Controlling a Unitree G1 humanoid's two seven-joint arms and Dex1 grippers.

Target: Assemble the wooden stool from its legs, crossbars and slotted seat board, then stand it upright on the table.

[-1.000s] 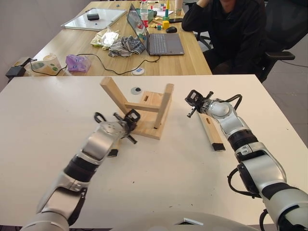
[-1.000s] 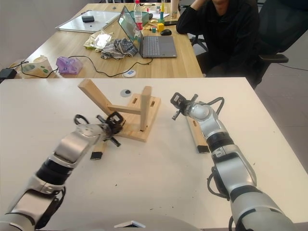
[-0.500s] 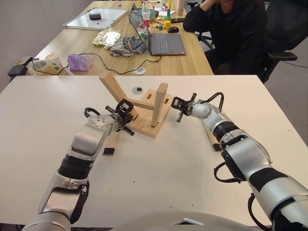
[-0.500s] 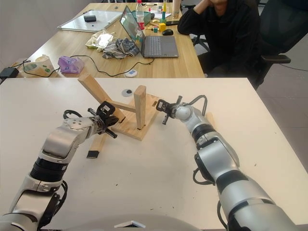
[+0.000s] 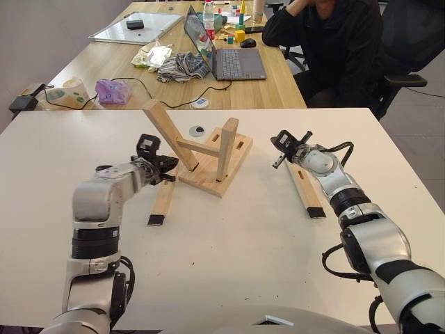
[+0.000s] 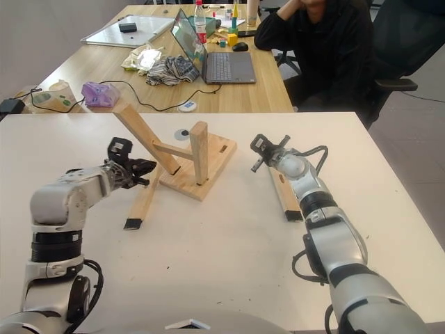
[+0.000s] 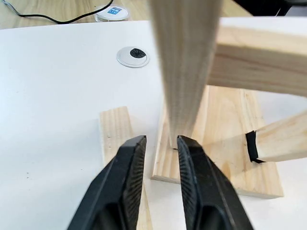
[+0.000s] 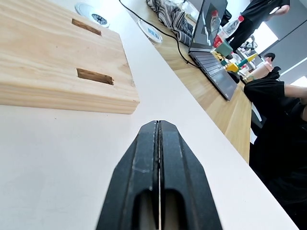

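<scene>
Left eye view: you have the seat board (image 5: 240, 149) lying flat near the middle of the white tabletop (image 5: 229, 271), closer to its far edge than to the near one. A tilted leg (image 5: 165, 131) and an upright leg (image 5: 226, 147) rise from it, joined by a crossbar (image 5: 198, 147). Your left pincer (image 5: 163, 169) hovers just beside the board's left end, above a loose leg (image 5: 161, 203) lying flat. Your right pincer (image 5: 280, 142) sits apart from the board's right edge, with a second loose leg (image 5: 307, 191) lying under that forearm. A wide stretch of white surface runs from the board to the near edge. A round grommet (image 5: 197, 130) sits behind the board.

Right eye view: same layout, with a visible gap between the right pincer and the board.

Left wrist view: your left pincer (image 7: 160, 140) is released, fingers (image 7: 127, 177) slightly apart and gripping nothing. The tilted leg meets the board just beyond the tips.

Right wrist view: your right pincer (image 8: 159, 123) is clenched on nothing, low over the tabletop. The board's slotted corner lies ahead, apart from the tip. The tabletop's far edge runs close alongside, with a desk (image 8: 216, 103) and laptop (image 8: 211, 52) beyond.
</scene>
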